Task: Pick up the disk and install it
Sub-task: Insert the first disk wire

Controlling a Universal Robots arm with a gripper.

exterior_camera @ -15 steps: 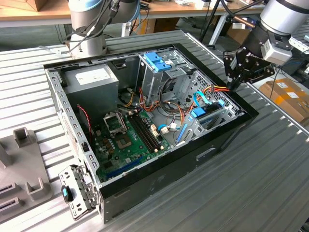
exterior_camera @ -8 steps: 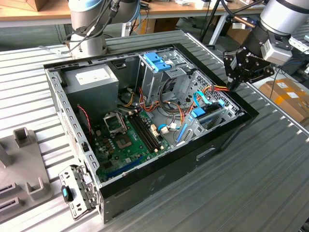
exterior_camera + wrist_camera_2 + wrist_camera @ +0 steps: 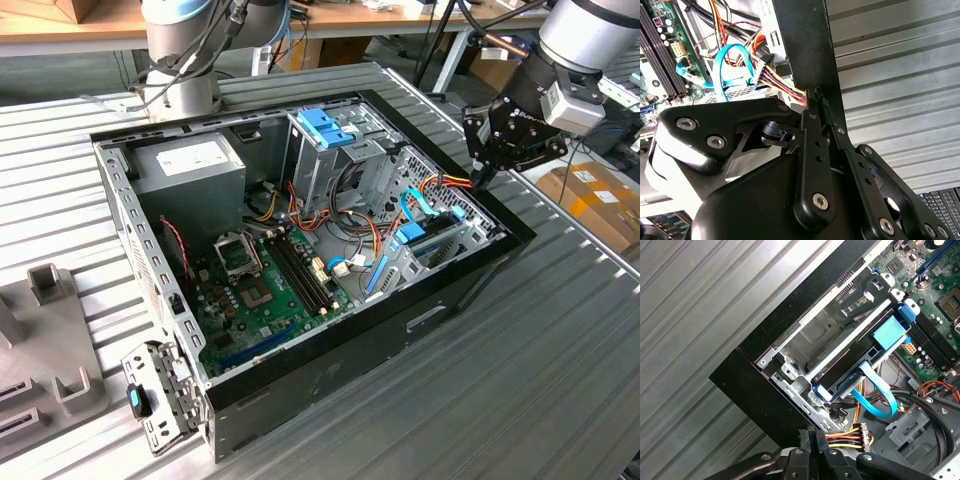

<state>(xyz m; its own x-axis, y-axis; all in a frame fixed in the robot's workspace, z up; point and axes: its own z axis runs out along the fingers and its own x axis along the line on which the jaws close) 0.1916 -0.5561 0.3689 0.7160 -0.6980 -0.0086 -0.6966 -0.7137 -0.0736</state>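
Disk (image 3: 860, 352) lies lengthwise in the case's bay; pincer (image 3: 812, 437) pressed together on the wire bundle.

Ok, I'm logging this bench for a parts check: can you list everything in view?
open computer case: one, black, on the ribbed grey metal table
power-supply box: one, grey with white sticker, in the case's far corner
motherboard: one, green, on the case floor
ridged plastic latch: one, blue, atop the silver drive cage
disk: one, light-blue rails, seated in the corner bay
flat cable: one, light blue, looping beside the disk
wire bundle: one, red, yellow and black, in the end effector
end effector: one, black, fingers shut, over the case's corner
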